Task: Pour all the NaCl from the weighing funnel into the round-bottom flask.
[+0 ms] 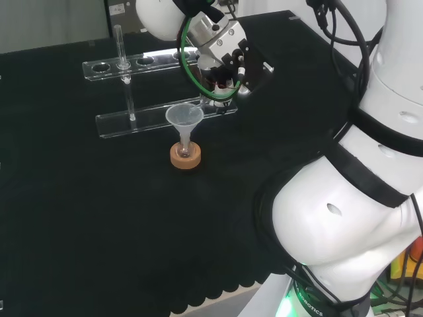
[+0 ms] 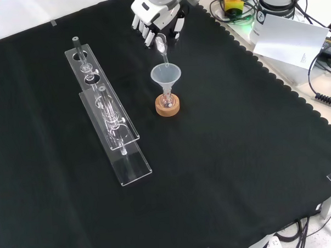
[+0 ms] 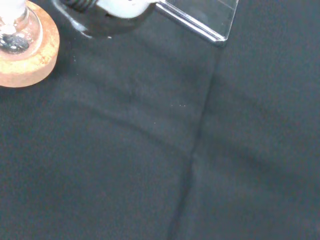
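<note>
Hand point(image 2: 156, 17): fingers curled, pinching the weighing funnel point(image 2: 162, 47).
Weighing funnel: long axis slants down, tip just above the plastic funnel point(image 2: 165, 76) on the round-bottom flask point(image 2: 167, 100).

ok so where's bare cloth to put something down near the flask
In the front view, the wide bare black cloth right of and below the cork ring is free. The strip between the ring and the clear rack is narrower. It is crowded above the funnel, where the robot hand holds the weighing funnel.
</note>
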Available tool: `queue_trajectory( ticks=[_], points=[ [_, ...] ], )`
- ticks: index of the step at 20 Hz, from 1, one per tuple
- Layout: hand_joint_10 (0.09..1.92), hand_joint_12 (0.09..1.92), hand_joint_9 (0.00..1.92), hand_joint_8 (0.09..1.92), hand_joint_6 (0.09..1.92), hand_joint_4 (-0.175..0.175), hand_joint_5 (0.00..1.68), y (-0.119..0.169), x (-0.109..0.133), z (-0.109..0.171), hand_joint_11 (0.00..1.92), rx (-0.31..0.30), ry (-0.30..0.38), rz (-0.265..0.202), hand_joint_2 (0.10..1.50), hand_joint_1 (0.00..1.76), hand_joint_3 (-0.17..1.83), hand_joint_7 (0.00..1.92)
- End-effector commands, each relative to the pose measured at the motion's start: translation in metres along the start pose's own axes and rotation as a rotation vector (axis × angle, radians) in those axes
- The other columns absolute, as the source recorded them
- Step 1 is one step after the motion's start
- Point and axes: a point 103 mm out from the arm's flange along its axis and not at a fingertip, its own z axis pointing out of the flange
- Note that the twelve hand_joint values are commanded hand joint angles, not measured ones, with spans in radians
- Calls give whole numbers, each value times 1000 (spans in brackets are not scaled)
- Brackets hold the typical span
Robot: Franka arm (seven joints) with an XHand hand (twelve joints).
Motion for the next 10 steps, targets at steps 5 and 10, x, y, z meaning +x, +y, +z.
queue_trajectory(
  ticks=[5,10],
  points=[
    [465,1052,1097,859,966,41,1067,-1,6,-7,848,18,-63,7,1006,1230,153,1054],
    [464,1050,1097,858,966,40,1068,0,5,-9,849,23,-66,0,1006,1230,154,1054]
  ],
)
